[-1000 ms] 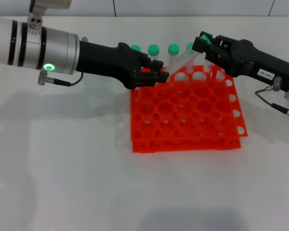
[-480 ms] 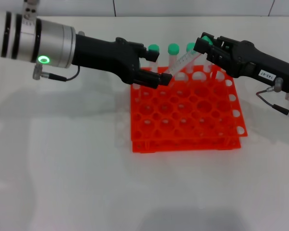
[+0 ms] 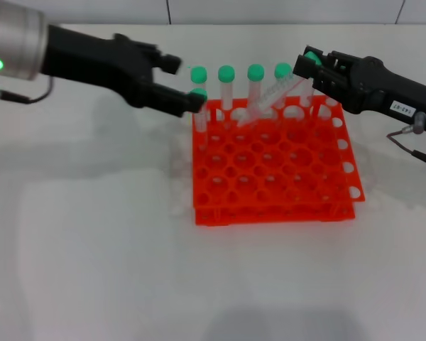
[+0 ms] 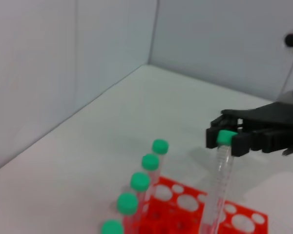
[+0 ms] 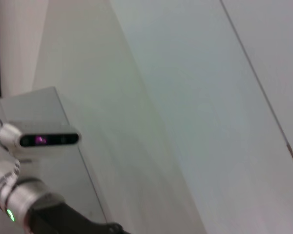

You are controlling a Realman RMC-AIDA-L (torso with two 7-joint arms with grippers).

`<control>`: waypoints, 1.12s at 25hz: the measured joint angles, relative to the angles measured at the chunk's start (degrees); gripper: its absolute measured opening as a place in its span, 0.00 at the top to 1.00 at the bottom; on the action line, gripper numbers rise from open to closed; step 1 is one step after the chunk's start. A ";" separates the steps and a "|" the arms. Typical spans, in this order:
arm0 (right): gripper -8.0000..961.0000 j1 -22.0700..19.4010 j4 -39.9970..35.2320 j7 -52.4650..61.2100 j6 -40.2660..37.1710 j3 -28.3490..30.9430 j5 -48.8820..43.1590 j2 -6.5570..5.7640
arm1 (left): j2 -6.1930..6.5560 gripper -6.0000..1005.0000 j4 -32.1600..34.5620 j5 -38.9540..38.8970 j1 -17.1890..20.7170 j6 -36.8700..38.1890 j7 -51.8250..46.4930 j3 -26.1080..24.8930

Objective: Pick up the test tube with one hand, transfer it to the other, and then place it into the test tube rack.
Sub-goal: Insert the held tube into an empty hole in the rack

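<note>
Handover was complete as we saw it: the right end effector [image 3: 311, 65] pinched the test tube [image 3: 270, 94] at its green cap, the tube slanting down over the back rows of the test tube rack [image 3: 273, 163], its lower end at the holes. We noted the left end effector [image 3: 181, 82] spread and holding nothing, just beside the rack's rear left corner. Five capped tubes [image 3: 226, 87] stood upright along that back edge on the white tabletop [image 3: 92, 234].

lab | test tube rack [image 3: 273, 167] | capped tubes [image 3: 226, 87] | white table [image 3: 92, 249]
</note>
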 joint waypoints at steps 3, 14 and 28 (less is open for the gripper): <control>0.72 -1.13 -2.84 0.39 0.12 -1.55 -0.06 -0.03 | -1.33 0.12 9.19 2.31 4.29 1.04 -3.45 0.00; 0.72 -1.61 -6.88 1.29 1.08 -1.96 -0.04 -0.46 | -2.91 0.12 23.51 -7.53 24.51 -0.11 1.38 -0.12; 0.72 -0.97 -12.93 6.40 2.43 -5.44 -2.22 -0.74 | -3.16 0.13 3.62 -16.78 32.95 -2.34 27.26 -5.87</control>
